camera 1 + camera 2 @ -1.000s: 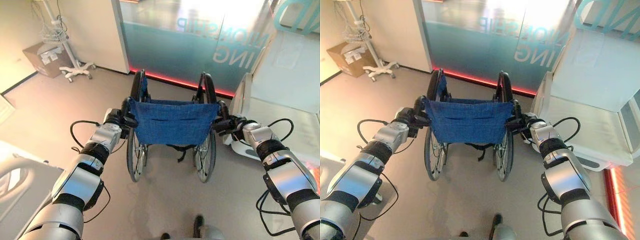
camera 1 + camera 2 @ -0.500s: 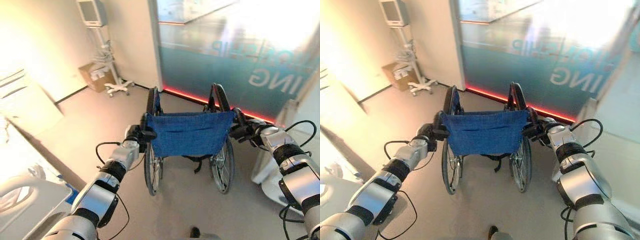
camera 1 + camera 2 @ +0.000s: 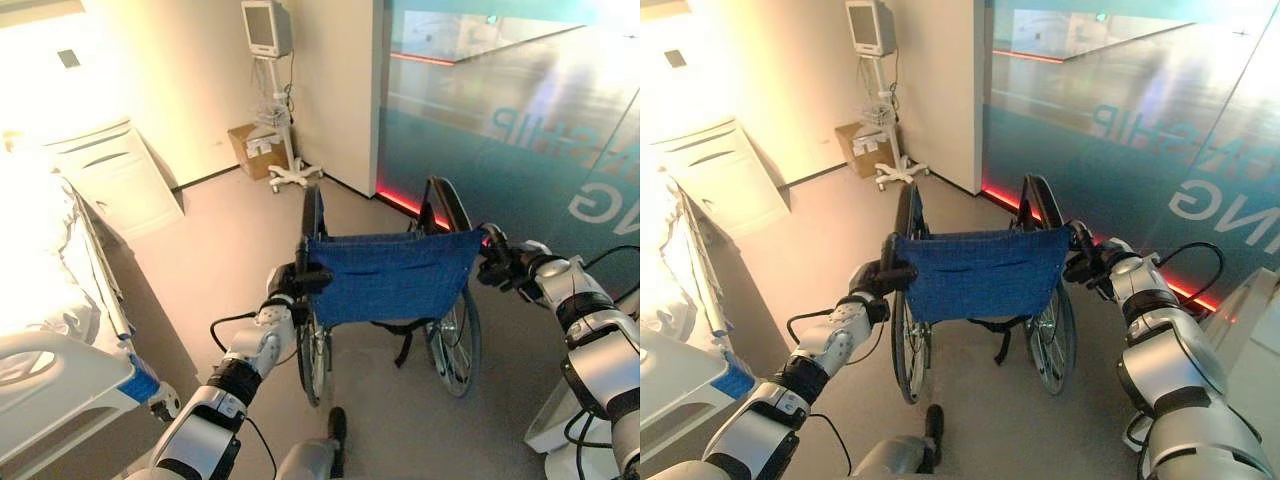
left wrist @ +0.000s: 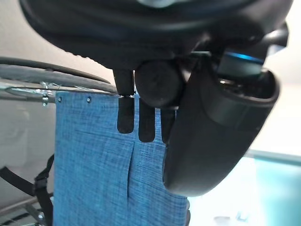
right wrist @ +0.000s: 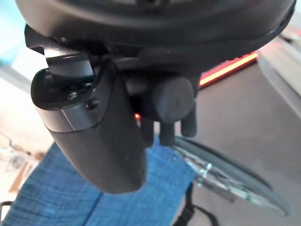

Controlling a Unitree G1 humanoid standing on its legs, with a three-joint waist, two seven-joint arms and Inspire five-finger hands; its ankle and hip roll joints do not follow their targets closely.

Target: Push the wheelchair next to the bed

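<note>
Gripping blue-backed folding wheelchair [image 3: 390, 275] push handles, left hand [image 3: 285, 285] and right hand [image 3: 500, 268] fingers clenched; steering toward white hospital bed [image 3: 60, 370] left next.

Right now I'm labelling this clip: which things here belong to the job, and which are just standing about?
Job:
wheelchair, blue back
left hand, curled on its push handle
right hand, curled on the other
bed, at the left

Standing about:
monitor stand
cardboard box
glass wall
</note>
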